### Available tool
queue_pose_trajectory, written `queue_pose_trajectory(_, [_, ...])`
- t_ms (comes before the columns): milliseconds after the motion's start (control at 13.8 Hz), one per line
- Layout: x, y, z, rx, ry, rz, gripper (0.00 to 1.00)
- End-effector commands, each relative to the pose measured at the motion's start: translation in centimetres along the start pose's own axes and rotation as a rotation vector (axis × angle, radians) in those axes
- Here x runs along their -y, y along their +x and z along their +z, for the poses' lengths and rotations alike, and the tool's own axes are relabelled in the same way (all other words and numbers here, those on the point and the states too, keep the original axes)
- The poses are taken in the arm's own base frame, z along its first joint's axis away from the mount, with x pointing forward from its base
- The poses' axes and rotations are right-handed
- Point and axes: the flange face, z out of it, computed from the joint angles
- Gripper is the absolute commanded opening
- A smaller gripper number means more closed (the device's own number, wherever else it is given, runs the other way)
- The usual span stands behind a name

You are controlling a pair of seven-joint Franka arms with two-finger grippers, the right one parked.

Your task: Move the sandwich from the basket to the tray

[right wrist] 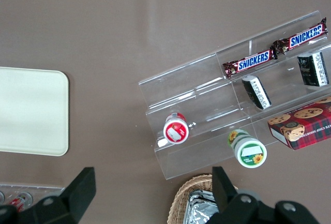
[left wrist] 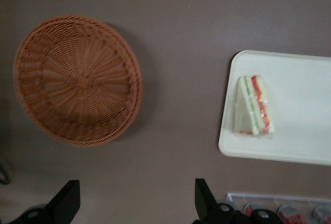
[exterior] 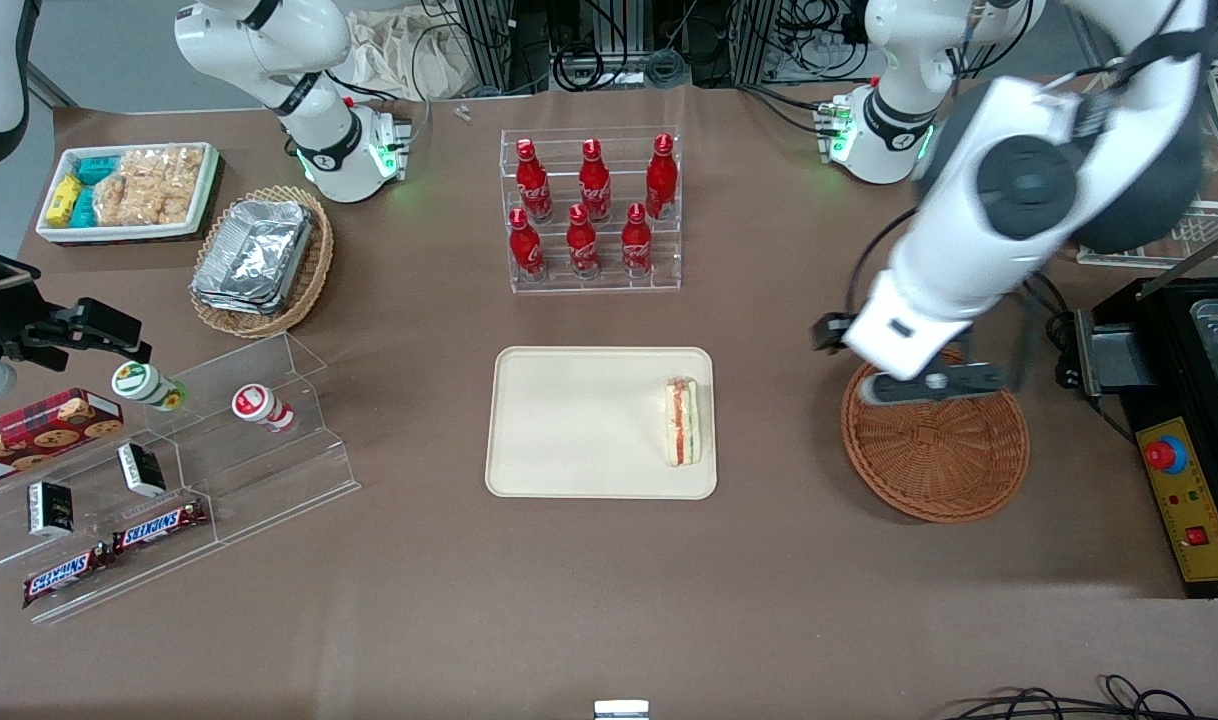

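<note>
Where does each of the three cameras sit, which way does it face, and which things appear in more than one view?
Front view: high, facing both arms, looking down on the table; the gripper hangs above the basket.
Left wrist view: looks straight down past open fingers at the basket and the sandwich on the tray.
Right wrist view: looks down on snack shelves.
Shared: the tray appears in all three.

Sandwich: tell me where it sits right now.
The sandwich lies on the tray, at the tray's edge nearest the empty basket. The open gripper hangs above the table beside the basket, holding nothing.
</note>
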Motion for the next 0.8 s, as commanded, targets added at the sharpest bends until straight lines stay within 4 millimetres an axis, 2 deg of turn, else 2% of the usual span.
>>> queue_pose_trajectory(0, [5.1, -1.9, -4.0, 0.03, -0.032, 0.031, 0.99])
queue_pose_trajectory(72, [7.7, -2.1, -4.8, 0.034, -0.028, -0.008, 0.99])
queue_pose_trajectory(290, [11.2, -3.9, -6.6, 0.031, -0.014, -0.009, 0.99])
queue_pose_trajectory(435, [13.1, -5.2, -6.9, 0.029, -0.018, 0.015, 0.99])
queue_pose_trajectory(507, [12.7, -5.5, -6.9, 0.027, -0.016, 0.026, 0.99])
queue_pose_trajectory(725, [12.6, -4.4, -7.1, 0.013, -0.005, 0.034, 0.99])
